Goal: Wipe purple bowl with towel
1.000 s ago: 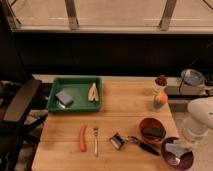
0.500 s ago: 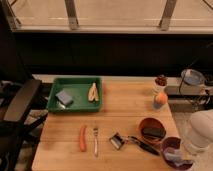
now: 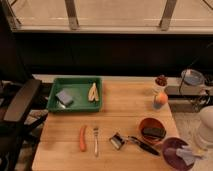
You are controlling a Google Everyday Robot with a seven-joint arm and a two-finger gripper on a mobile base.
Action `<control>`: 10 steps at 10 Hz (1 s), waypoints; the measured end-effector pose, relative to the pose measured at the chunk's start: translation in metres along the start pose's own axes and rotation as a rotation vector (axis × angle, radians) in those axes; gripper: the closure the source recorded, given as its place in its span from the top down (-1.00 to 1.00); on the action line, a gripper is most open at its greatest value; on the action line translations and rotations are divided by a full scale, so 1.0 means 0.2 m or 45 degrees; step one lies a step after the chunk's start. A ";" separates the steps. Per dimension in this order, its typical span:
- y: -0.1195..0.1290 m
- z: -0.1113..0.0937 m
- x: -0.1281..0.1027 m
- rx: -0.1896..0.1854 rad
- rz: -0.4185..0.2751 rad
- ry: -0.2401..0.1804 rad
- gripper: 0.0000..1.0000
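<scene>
The glossy purple bowl [image 3: 175,151] sits at the table's front right corner. A pale grey-white towel [image 3: 186,154] lies inside it, towards its right side. My white arm [image 3: 206,127] comes in from the right edge, and my gripper [image 3: 196,153] is low over the bowl's right rim at the towel. The arm hides where the gripper meets the cloth.
A reddish-brown bowl [image 3: 152,130] with a black item is just behind the purple bowl. A peeler [image 3: 119,140], fork [image 3: 95,140] and carrot [image 3: 82,138] lie in front. A green tray [image 3: 76,94] is back left, an orange [image 3: 160,98] back right, a black chair [image 3: 20,102] left.
The arm has shifted slightly right beside the purple bowl. The towel has moved a little to the right inside the bowl.
</scene>
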 end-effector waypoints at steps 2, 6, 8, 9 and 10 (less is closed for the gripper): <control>-0.11 -0.03 -0.08 0.006 -0.033 -0.003 -1.00; -0.07 -0.02 -0.29 -0.004 -0.138 -0.057 -1.00; 0.07 -0.01 -0.27 -0.011 -0.143 -0.088 -1.00; 0.15 0.00 -0.22 -0.014 -0.127 -0.097 -1.00; 0.18 0.00 -0.17 -0.015 -0.112 -0.092 -1.00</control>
